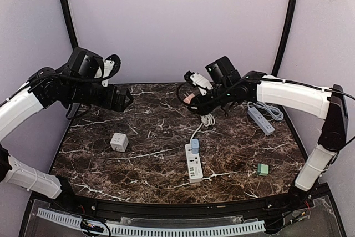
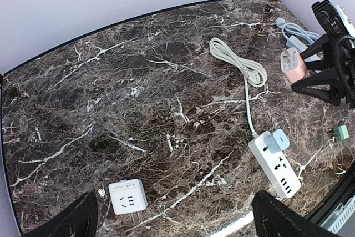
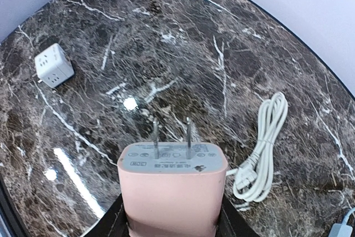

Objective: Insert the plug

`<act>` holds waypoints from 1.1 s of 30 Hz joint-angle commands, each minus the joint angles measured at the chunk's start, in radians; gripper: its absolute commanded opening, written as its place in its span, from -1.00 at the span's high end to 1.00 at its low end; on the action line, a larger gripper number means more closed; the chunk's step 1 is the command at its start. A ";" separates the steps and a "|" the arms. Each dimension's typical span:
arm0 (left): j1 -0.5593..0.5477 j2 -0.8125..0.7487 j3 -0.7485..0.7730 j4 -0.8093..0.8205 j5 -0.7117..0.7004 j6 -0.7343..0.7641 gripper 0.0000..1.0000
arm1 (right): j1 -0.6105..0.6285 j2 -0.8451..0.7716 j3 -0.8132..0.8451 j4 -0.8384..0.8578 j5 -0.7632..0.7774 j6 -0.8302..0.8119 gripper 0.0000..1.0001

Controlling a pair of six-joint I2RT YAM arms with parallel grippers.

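1. Right gripper: jaws clamped on the body of the pink plug, one black finger on each side.
2. The plug's two flat prongs stick out forward, away from the gripper, bare and touching nothing.
3. Plug held in the air above the marble table. In the top view (12 = far wall) it sits around 1 o'clock from the table middle.
4. Left gripper: jaws wide apart and holding nothing. Both fingers show at the bottom corners of the left wrist view. It hangs in the air at about 10 o'clock.
5. White power strip lies flat at about 5 o'clock, with a blue adapter plugged into its far end.
6. Coiled white cable lies on the table at 12 o'clock from the strip, below the held plug.
7. White cube socket sits at 8 o'clock, well apart from the plug.
8. Grey strip lies at 2 o'clock, under the right arm.
9. Small green block sits at 4 o'clock, near the right edge.
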 commanded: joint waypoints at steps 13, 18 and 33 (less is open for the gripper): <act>0.058 -0.052 0.101 -0.089 0.374 -0.034 -0.94 | 0.317 0.090 0.240 0.036 0.167 0.190 1.00; 0.058 -0.027 0.117 -0.091 0.472 -0.043 -0.87 | 0.381 0.114 0.276 0.038 0.207 0.203 1.00; 0.076 0.063 0.165 -0.049 0.718 -0.088 -0.68 | 0.436 0.053 0.256 0.113 0.232 0.147 1.00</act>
